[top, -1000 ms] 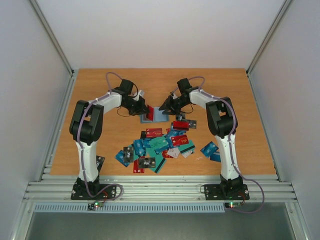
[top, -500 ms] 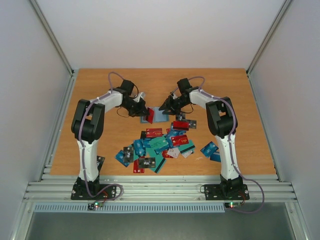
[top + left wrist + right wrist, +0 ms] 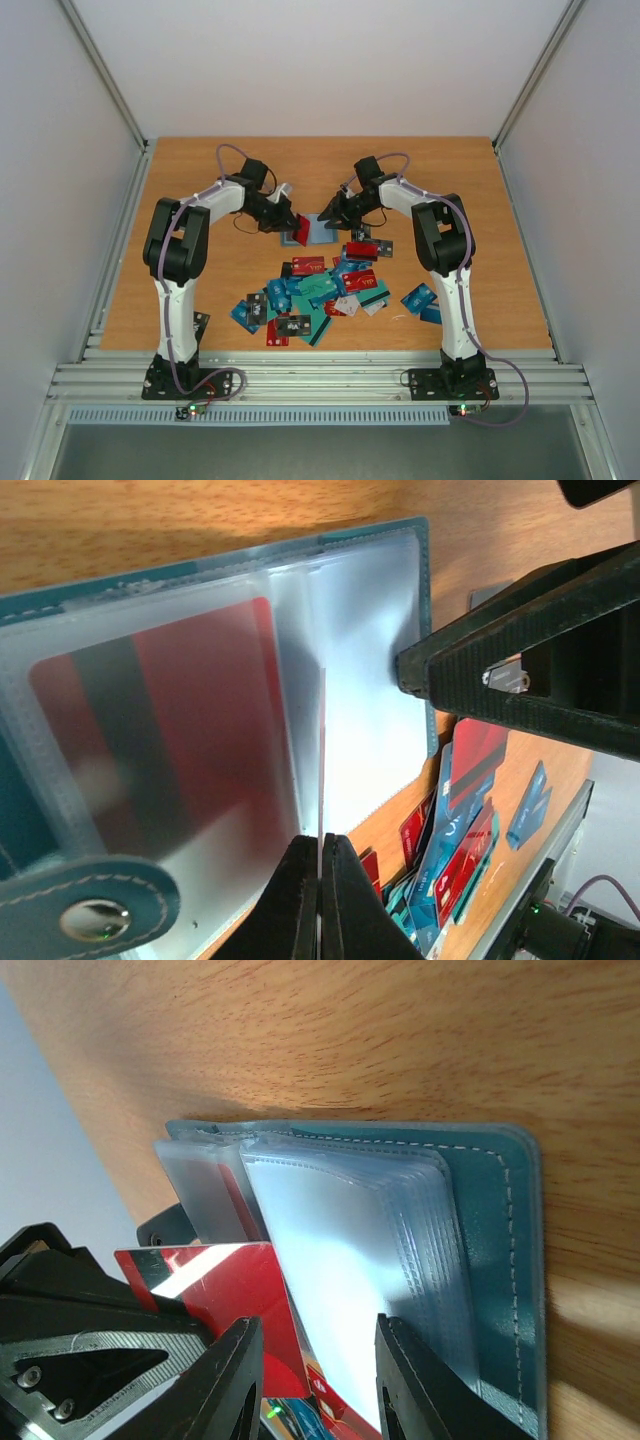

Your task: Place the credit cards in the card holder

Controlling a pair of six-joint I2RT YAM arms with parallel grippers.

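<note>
Step in hand — red card entering holder. Holder laid open on table, beyond loose cards. Left hand pinched shut on red card, edge set at sleeve. Right hand part open, pressed on holder, nothing gripped. Next — red card to be slid fully in, holder kept pinned.

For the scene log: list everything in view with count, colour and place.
table: one, brown wood, under everything.
card holder: one, dull teal with clear sleeves, open at the table's middle.
sleeved card: one, red with dark stripe, inside a holder sleeve.
red card: one, red, edge-on over the open sleeves.
loose cards: many, too overlapped to count; red, teal, blue, black; heaped on the holder's near side.
left gripper: one, black, shut on the red card.
right gripper: one, black, jaws apart at the holder's sleeves.
</note>
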